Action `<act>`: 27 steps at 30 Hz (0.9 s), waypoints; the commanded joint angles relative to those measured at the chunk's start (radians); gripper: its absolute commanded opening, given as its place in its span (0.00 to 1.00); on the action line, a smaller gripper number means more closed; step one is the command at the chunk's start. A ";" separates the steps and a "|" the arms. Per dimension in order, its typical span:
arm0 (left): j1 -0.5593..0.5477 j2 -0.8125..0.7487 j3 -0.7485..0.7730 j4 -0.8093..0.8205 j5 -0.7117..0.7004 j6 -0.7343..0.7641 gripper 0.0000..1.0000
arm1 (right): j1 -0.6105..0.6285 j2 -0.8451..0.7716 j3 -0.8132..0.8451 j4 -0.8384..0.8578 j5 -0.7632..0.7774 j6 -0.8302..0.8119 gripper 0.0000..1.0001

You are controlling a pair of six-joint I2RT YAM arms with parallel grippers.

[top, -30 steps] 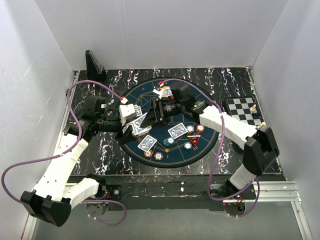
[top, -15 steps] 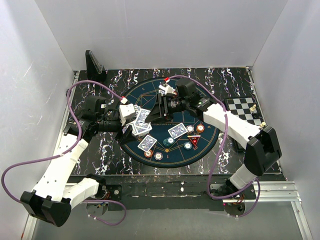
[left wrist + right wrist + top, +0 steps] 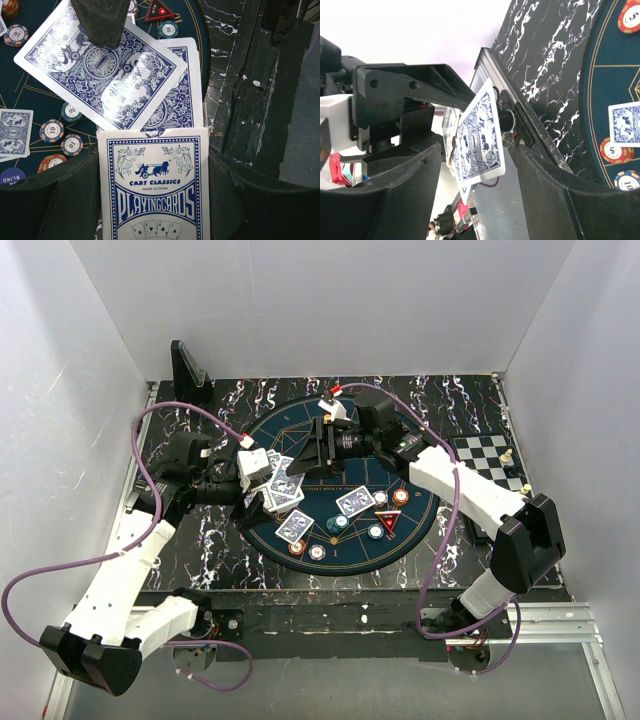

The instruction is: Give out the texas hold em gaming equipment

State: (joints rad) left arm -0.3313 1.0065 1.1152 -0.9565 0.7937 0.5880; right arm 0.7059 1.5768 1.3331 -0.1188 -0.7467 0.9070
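Top view: left gripper [image 3: 262, 482] clamped on the white-and-blue cardboard card box [image 3: 255, 464] at the left edge of the round dark-blue mat [image 3: 290, 420]; right gripper [image 3: 318, 445] close against it; two dealt blue-backed cards [image 3: 354, 501], striped poker chips [image 3: 400, 497] and the red-black triangular marker [image 3: 388, 521] lay on the mat.

Left wrist: top card [image 3: 100, 75] almost fully out of the box; a dark finger [image 3: 95, 20] on its back.

Right wrist: jaws stood wide either side of that card, no pinch that I could see; I judged dealing partway, most of the deck left.

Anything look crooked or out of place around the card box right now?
Yes. The top card sits skewed, fanned out of the card box in the left gripper, with one finger of the right gripper resting on it. A second card pokes out straight beneath it.
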 commanded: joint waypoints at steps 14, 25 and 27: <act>-0.003 -0.026 0.014 0.025 0.024 0.015 0.02 | -0.026 -0.029 0.071 0.042 0.024 0.036 0.14; -0.003 -0.032 0.018 0.021 0.019 0.009 0.02 | -0.121 -0.110 0.049 0.011 0.046 0.033 0.01; -0.003 -0.031 0.018 0.019 0.019 0.010 0.02 | -0.169 -0.152 0.003 0.021 0.041 0.044 0.01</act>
State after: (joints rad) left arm -0.3313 1.0027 1.1152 -0.9565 0.7933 0.5915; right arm 0.6098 1.5406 1.3682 -0.1230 -0.7067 0.9470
